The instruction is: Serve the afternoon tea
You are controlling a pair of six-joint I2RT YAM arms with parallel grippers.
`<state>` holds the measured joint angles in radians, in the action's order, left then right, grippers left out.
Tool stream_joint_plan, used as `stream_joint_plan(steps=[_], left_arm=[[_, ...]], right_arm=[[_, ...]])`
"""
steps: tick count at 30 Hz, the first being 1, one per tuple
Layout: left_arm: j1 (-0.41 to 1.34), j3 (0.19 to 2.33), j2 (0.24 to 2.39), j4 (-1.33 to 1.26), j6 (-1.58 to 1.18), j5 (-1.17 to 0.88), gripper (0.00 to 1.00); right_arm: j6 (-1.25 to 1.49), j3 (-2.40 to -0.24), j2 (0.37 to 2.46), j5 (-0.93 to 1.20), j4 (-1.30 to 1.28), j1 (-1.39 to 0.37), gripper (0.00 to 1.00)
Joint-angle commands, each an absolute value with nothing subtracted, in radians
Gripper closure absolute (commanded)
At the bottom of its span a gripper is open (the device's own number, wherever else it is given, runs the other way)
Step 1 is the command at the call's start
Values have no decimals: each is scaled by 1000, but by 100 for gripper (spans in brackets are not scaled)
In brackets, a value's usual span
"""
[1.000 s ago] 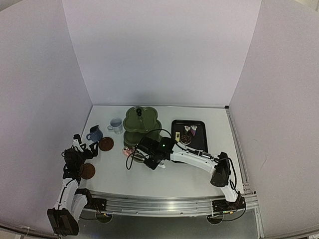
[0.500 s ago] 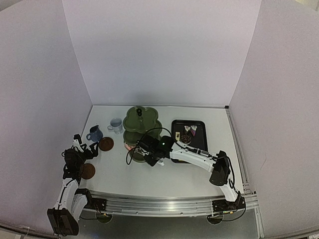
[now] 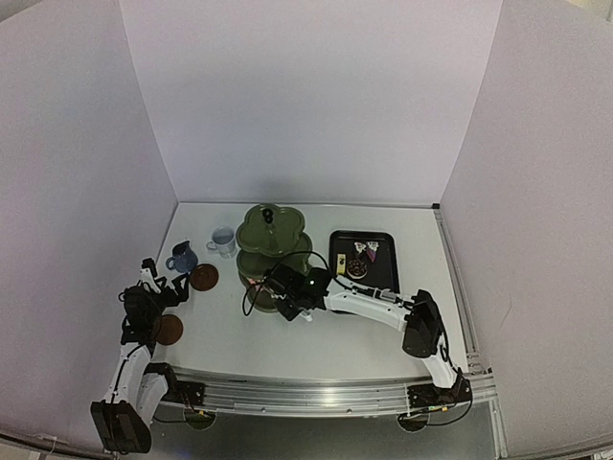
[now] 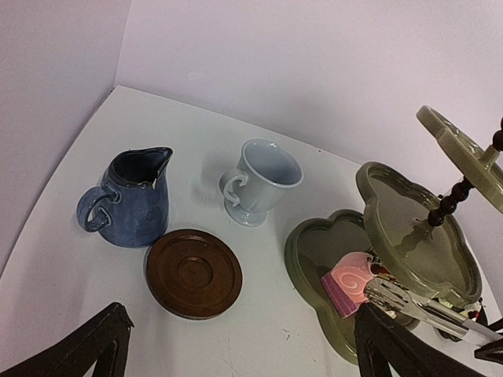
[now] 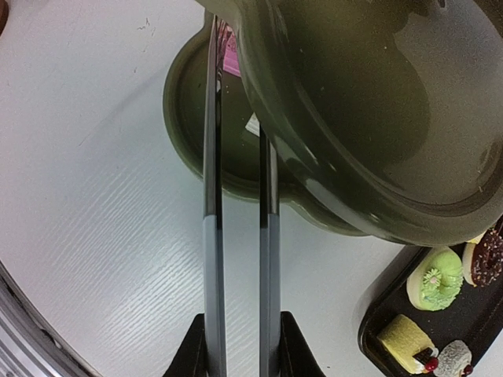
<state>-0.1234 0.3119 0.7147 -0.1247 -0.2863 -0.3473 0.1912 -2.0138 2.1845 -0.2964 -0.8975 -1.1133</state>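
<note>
Small pink swirl cake (image 4: pixel 351 284) is in the bottom dish of the dark green three-tier stand (image 4: pixel 306 243), pinched by long metal tongs (image 5: pixel 214 196) that the right gripper (image 5: pixel 242 339) squeezes tight. The middle dish hangs right over it. The left gripper (image 4: pixel 240 338) gapes wide.

A white table (image 3: pixel 316 340) fills a booth of plain white wall panels (image 3: pixel 306 96), with a ribbed aluminium rail (image 3: pixel 306 395) along its near edge; a black rectangular tray (image 3: pixel 383 271) lies on the table's right half, towards the back, its long sides running front to back; metal tongs (image 5: pixel 212 196) stretch low over the middle of the table, their two slim arms close together and nearly parallel, pale silver at the near end and darker towards the tips.
</note>
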Motion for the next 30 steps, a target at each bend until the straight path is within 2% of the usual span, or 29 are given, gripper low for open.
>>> stream_joint_plan(steps=[1,14,30], left_arm=[[-128,305,717,-174,-290,-367,0],[-128,302,717,-184,-301,-374,0],[-128,304,721,-175,-296,-377,1]], right_arm=[[275,-1991,2122,-258,-811,-1111,100],[311,-1948,2087,-226,-758,-1109,100],[252,-2105,2195,-176,-758,-1089,100]])
